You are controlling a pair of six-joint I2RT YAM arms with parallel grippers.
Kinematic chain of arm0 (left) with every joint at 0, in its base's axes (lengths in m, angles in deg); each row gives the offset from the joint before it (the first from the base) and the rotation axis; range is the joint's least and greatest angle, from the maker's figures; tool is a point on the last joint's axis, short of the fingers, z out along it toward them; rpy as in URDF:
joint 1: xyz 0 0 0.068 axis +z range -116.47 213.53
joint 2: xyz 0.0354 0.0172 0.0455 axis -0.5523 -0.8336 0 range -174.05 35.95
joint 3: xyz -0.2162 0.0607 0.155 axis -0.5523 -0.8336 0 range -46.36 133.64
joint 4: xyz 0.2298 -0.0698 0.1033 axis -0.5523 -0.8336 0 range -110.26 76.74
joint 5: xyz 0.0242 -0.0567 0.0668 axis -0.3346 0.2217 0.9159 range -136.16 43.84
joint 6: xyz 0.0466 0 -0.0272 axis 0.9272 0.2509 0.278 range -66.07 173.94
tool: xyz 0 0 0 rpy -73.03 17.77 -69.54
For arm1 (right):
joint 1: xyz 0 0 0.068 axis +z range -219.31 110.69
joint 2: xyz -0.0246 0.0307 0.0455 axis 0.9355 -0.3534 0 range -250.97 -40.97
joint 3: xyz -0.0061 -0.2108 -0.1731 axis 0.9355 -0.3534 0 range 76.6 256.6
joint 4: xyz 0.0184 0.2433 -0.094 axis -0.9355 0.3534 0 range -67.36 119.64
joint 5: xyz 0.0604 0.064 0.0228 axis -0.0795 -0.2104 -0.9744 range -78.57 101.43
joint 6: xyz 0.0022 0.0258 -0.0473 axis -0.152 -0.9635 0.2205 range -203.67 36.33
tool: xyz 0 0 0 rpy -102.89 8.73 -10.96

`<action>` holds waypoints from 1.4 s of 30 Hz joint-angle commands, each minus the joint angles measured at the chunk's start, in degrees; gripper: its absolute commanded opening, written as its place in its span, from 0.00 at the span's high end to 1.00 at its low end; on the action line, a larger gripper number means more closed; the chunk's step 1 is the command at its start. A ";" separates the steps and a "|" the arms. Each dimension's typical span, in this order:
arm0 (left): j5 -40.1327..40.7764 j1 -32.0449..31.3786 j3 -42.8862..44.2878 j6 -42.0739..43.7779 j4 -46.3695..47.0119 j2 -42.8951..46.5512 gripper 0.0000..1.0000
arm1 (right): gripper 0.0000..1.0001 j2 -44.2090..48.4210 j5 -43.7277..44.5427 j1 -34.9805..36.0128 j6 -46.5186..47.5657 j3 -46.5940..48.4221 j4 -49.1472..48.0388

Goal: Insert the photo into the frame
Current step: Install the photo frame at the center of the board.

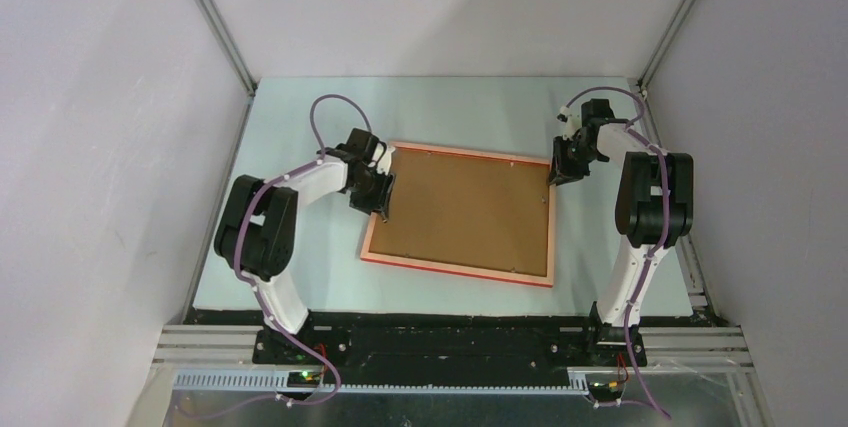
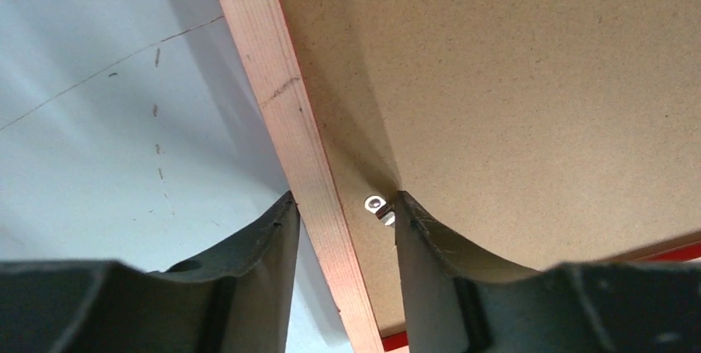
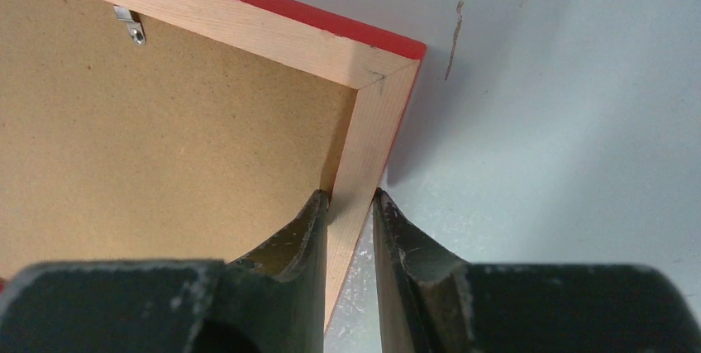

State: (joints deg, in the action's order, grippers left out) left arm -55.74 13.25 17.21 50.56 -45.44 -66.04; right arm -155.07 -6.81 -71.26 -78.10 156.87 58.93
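The frame (image 1: 455, 272) lies back-up on the table, pale wood rails showing with a red edge. A brown backing board (image 1: 465, 212) fills it. The photo is hidden. My left gripper (image 1: 380, 197) is at the frame's left rail (image 2: 285, 113). In the left wrist view it (image 2: 345, 197) is open and straddles that rail, one finger against the outer edge and the other on the board (image 2: 512, 80) beside a metal clip (image 2: 379, 207). My right gripper (image 1: 556, 175) is at the far right corner. In the right wrist view it (image 3: 349, 194) is shut on the frame's right rail (image 3: 372, 121).
The pale table (image 1: 300, 277) runs between grey side walls and ends at the black base rail (image 1: 450, 337) nearest the arms. Another metal clip (image 3: 130, 26) sits on the board (image 3: 149, 138) under the far rail.
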 commanded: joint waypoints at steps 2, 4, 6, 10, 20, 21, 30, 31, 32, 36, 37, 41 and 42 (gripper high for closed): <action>0.37 -0.24 -1.76 2.57 1.81 1.09 0.57 | 0.97 -0.33 -0.48 -0.15 1.29 -0.82 -2.08; 0.05 -0.21 -1.85 2.77 1.75 1.07 0.59 | 0.97 -0.35 -0.48 -0.15 1.30 -0.82 -2.10; -0.20 -0.21 -1.95 2.95 1.70 1.17 0.61 | 0.97 -0.39 -0.48 -0.15 1.37 -0.82 -2.10; -0.76 -0.21 -2.17 3.27 1.77 1.16 0.62 | 0.97 -0.37 -0.42 -0.30 1.38 -0.82 -1.96; -1.85 -0.25 -2.40 5.47 0.34 1.66 0.53 | 0.97 -0.46 -0.53 -0.42 1.38 -0.77 -1.97; -1.89 -0.23 -2.51 5.65 0.22 1.65 0.52 | 0.97 -0.43 -0.55 -0.42 1.38 -0.80 -1.95; -1.88 -0.25 -3.42 7.10 -0.65 2.36 0.50 | 0.97 -0.58 -0.57 -0.50 1.34 -0.82 -1.97; -1.85 -0.26 -3.44 7.19 -0.71 2.44 0.50 | 0.97 -0.58 -0.57 -0.50 1.33 -0.82 -1.99; -1.76 -0.23 -3.49 7.21 -0.76 2.52 0.50 | 0.97 -0.53 -0.57 -0.50 1.35 -0.82 -2.01; -1.35 -0.16 -3.90 7.59 -0.93 3.02 0.50 | 0.97 -0.51 -0.63 -0.50 1.38 -0.82 -1.92; -1.28 -0.13 -4.07 7.72 -1.01 3.25 0.50 | 0.97 -0.46 -0.65 -0.50 1.40 -0.82 -1.93; -1.11 0.31 -4.37 7.77 -1.00 3.78 0.50 | 0.97 -0.55 -0.73 -0.50 1.37 -0.82 -1.92; -1.17 0.40 -4.38 7.77 -1.02 3.85 0.50 | 0.97 -0.52 -0.74 -0.50 1.38 -0.82 -1.88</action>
State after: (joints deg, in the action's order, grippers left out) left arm -57.01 13.56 14.39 56.53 -43.71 -63.68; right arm -155.07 -7.35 -71.57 -78.10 156.74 58.78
